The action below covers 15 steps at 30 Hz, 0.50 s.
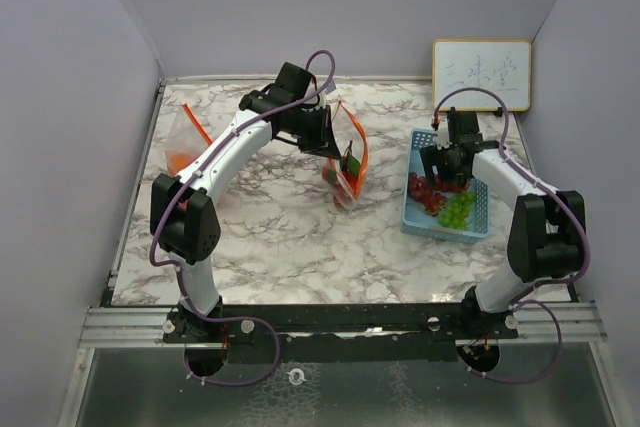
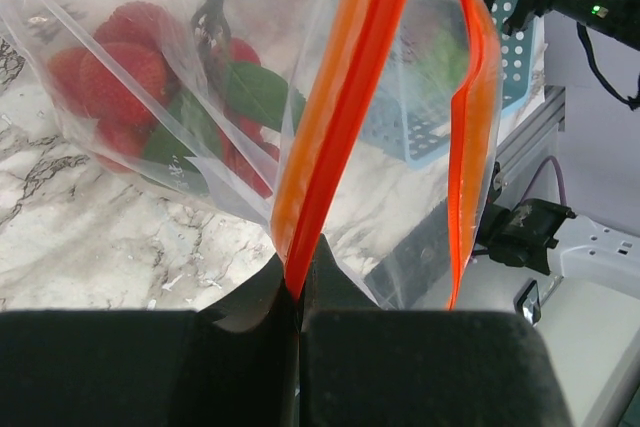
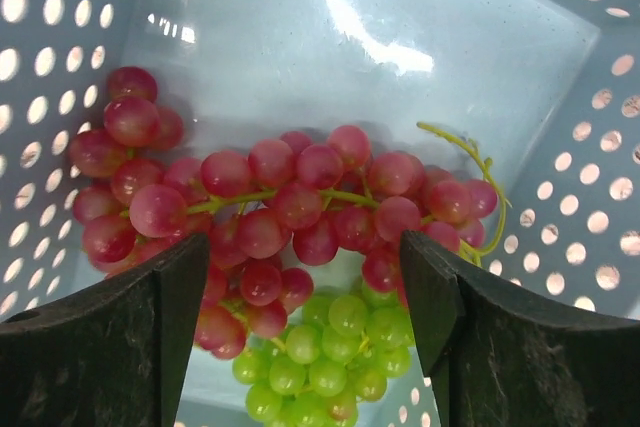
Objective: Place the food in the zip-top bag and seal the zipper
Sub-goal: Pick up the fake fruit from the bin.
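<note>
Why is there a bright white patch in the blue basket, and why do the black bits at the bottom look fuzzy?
Right wrist view: light glares off the shiny basket floor; the open right pincer sits too close to the lens, so it blurs, while the red grapes look sharp. Left wrist view: the left pincer, shut on the zip-top bag, blurs likewise.

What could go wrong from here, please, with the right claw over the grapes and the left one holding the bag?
1. The open right claw straddles the red grape bunch with the green bunch right beneath; closing may nip only a few grapes, or snag both.
2. The left claw pinches just one zipper strip of the bag, whose mouth looks narrow; a bunch could catch on it or tug it free.
</note>
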{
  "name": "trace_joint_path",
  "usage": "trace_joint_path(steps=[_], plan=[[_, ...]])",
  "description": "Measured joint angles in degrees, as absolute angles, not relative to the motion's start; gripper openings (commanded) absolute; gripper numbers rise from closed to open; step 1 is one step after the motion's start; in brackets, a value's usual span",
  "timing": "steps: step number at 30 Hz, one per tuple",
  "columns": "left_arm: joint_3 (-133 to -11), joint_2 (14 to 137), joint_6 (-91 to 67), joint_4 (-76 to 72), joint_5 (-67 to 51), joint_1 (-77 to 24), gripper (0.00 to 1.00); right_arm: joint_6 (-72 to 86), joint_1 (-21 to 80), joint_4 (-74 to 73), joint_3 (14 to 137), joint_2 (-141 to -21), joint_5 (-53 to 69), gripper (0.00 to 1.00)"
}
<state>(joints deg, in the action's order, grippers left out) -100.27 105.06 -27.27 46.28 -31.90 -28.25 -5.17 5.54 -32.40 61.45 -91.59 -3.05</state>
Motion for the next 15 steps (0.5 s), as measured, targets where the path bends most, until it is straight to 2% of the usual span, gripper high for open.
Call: trace_joint_path(steps=[9, 12, 13, 14, 15], plan=[[-98.8, 104.6, -27.3, 45.9, -31.9, -28.3, 0.00, -7.9, 5.5, -27.1, 62.2, -100.1, -6.2, 0.77], [-98.4, 104.5, -27.3, 45.9, -31.9, -28.3, 0.00, -7.8, 5.5, -25.7, 63.6, -102.0, -7.2, 0.71], [-98.4, 104.5, -27.3, 46.0, -31.9, -28.3, 0.00, -7.6, 5.5, -25.2, 63.9, -102.4, -7.2, 0.66], [-98.4, 104.5, -27.3, 46.0, -31.9, -28.3, 0.00, -7.3, 5.5, -25.0, 64.2, -103.0, -7.3, 0.53], [-98.4, 104.5, -27.3, 46.0, -31.9, -28.3, 0.00, -7.0, 5.5, -24.8, 64.5, -103.2, -7.3, 0.30]])
